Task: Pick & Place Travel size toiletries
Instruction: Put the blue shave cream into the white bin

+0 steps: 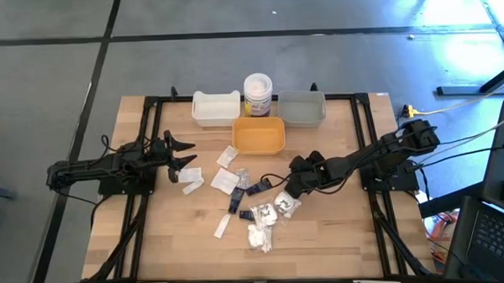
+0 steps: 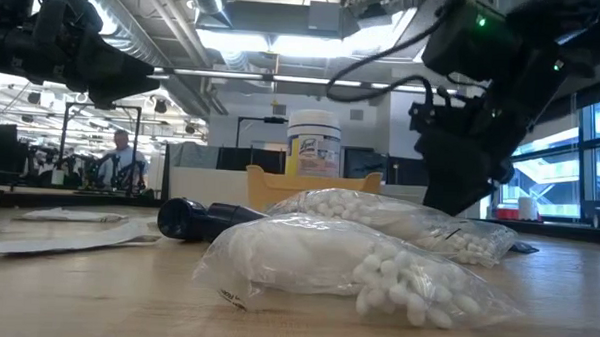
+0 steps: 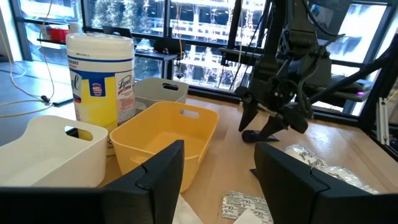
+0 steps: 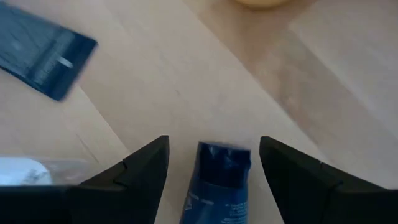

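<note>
My right end effector (image 4: 214, 165) hangs wide open, gripping nothing, low over the surface (image 1: 339, 231). A dark blue tube (image 4: 217, 180) lies flat between its fingers. My left end effector (image 1: 185, 152) waits open, well apart.

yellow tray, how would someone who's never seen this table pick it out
Look to the far edge of the wooden table, where three trays sit around a Lysol wipes canister. The yellow tray sits just in front of that canister, nearer the middle, between the white tray and the grey tray.
</note>
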You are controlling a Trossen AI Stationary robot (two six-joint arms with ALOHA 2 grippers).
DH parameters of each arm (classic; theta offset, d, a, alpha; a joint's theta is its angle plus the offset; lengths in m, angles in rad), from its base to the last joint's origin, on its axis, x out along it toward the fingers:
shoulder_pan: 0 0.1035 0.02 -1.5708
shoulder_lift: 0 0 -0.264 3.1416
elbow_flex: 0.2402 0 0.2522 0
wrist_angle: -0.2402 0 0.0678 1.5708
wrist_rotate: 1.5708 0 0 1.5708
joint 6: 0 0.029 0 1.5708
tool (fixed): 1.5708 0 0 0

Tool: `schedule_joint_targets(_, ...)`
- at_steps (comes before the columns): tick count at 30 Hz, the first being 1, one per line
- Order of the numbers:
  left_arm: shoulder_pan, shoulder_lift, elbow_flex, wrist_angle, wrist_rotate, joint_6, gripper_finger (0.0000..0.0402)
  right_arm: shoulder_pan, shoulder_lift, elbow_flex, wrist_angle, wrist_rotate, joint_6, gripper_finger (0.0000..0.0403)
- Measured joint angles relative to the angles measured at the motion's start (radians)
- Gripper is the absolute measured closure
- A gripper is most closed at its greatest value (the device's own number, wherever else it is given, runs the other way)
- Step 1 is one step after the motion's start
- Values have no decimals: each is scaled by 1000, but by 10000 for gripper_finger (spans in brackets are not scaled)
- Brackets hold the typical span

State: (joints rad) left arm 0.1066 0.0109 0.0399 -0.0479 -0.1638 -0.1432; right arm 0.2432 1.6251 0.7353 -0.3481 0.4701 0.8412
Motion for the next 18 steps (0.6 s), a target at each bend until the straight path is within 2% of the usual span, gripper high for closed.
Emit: schedule_joint_targets(18,0,0,0,-1,0,0,208,-35,14,0,-5,-71,12,235)
